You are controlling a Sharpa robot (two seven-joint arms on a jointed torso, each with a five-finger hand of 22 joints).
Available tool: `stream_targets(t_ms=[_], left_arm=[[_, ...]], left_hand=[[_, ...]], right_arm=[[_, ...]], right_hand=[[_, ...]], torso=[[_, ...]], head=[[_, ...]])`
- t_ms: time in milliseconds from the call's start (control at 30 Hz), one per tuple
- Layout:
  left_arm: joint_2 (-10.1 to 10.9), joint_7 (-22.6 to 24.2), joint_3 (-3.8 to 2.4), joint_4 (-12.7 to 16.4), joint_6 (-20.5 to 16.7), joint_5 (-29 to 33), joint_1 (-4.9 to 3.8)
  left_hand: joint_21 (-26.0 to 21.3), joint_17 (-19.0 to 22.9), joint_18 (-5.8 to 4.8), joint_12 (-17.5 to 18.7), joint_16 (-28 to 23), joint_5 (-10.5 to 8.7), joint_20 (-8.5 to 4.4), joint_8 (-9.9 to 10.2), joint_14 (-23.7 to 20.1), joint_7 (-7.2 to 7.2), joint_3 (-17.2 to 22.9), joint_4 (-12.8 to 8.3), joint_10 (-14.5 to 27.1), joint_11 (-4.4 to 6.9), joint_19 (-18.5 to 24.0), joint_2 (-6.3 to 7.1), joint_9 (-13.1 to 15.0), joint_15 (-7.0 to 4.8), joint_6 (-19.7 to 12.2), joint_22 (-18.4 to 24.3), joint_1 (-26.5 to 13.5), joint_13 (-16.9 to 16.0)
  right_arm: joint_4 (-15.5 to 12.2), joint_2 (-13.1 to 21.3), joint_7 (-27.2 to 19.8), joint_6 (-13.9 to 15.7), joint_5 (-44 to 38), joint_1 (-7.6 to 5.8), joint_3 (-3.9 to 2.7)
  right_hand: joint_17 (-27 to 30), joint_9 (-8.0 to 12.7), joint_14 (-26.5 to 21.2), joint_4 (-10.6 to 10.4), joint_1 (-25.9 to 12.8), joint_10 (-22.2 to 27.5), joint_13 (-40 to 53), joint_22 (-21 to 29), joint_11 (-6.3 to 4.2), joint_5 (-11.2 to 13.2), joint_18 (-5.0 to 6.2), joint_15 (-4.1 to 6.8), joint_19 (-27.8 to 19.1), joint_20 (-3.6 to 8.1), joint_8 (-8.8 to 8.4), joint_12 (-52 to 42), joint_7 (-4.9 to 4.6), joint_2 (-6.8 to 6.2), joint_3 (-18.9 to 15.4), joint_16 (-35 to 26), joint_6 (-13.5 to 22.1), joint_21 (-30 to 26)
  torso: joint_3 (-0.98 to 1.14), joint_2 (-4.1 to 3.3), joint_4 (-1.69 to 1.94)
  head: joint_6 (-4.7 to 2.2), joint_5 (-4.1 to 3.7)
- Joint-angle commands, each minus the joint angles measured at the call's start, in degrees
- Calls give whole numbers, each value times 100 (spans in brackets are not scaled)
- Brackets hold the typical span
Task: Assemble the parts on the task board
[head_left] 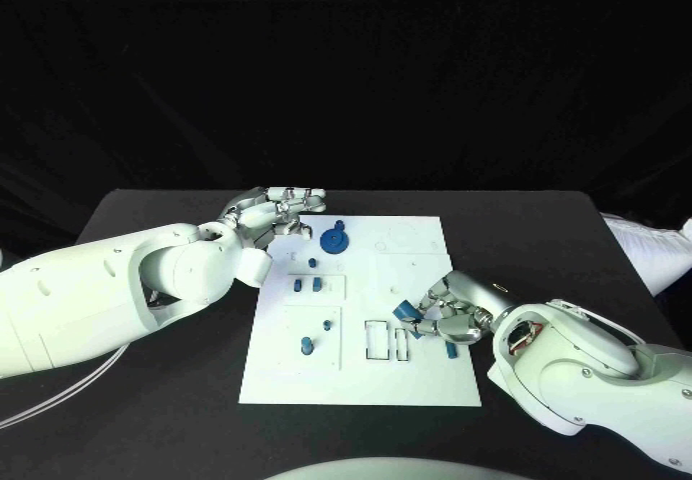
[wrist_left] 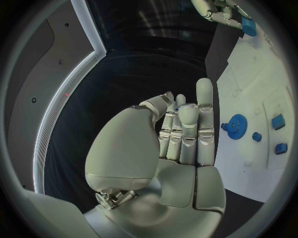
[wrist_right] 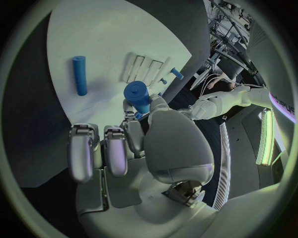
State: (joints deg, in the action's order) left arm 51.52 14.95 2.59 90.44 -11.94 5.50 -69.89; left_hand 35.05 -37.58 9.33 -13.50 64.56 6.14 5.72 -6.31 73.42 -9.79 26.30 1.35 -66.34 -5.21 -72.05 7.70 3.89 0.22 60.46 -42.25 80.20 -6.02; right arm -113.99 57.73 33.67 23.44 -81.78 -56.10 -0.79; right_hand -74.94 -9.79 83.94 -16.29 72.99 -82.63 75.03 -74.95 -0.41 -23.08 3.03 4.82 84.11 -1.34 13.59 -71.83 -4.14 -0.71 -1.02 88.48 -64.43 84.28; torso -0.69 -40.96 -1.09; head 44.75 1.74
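Pinching blue part [wrist_right: 137,94]: right hand [wrist_right: 133,134] | wrist view: blue rod [wrist_right: 79,75] beside

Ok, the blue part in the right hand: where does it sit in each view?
Head view: the blue part is at the fingertips of the right hand, over the right half of the task board.
Left wrist view: the blue part is far across the board, beside the right hand.
Right wrist view: the blue part is at that hand's fingertips, over the board.
Shared landmark: the white task board.
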Motion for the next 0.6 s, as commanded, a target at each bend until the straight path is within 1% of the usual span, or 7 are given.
stream_targets(t_ms=[33, 100, 233, 600], left_arm=[[-13, 24, -3, 17, 104, -22, -2], [-15, 23, -3, 20, 106, -22, -2], [-17, 19, -3, 26, 113, -22, -3], [-8, 12, -3, 33, 113, -22, -3]], left_hand=[[-19, 6, 108, -39, 7, 19, 18, -14, -37, 2, -20, -16, 45, 1, 34, -40, 2, 8, -45, 5, -26, -9], [-19, 6, 108, -39, 7, 19, 18, -14, -37, 2, -20, -16, 45, 1, 34, -40, 2, 8, -45, 5, -26, -9], [-19, 6, 108, -39, 7, 19, 18, -14, -37, 2, -20, -16, 45, 1, 34, -40, 2, 8, -45, 5, -26, -9], [-22, 11, 109, -51, 9, 20, 17, -22, -41, 5, -20, -23, 49, 3, 35, -47, 4, 7, -37, 7, -23, -11]], right_arm=[[51, -115, 41, -239, 263, 6, 7], [93, -204, 48, -303, 320, 13, 13], [173, -356, 60, -419, 396, 39, 24], [267, -537, 74, -637, 439, 64, 36]], right_hand=[[-1275, -307, 562, -29, 99, -141, 115, -688, -105, -69, -108, 36, 280, 47, 1, -38, 119, 209, -23, 30, -156, 36], [-1289, -325, 565, -31, 24, -166, 155, -705, -110, -95, -112, 40, 286, 49, 0, -79, 126, 225, -37, 38, -178, 47], [-1258, -376, 559, -30, -125, -265, 336, -695, -136, -106, -108, 59, 282, 63, 17, -296, 157, 245, -69, 21, -258, 40], [-1223, -409, 552, -27, -214, -302, 402, -667, -151, -91, -101, 72, 270, 75, 21, -369, 173, 249, -92, 3, -292, 20]], torso=[[3, -5, -2], [6, -4, -2], [5, -3, 3], [5, -1, -4]], head=[[5, -6], [7, -5], [14, -10], [40, 8]])
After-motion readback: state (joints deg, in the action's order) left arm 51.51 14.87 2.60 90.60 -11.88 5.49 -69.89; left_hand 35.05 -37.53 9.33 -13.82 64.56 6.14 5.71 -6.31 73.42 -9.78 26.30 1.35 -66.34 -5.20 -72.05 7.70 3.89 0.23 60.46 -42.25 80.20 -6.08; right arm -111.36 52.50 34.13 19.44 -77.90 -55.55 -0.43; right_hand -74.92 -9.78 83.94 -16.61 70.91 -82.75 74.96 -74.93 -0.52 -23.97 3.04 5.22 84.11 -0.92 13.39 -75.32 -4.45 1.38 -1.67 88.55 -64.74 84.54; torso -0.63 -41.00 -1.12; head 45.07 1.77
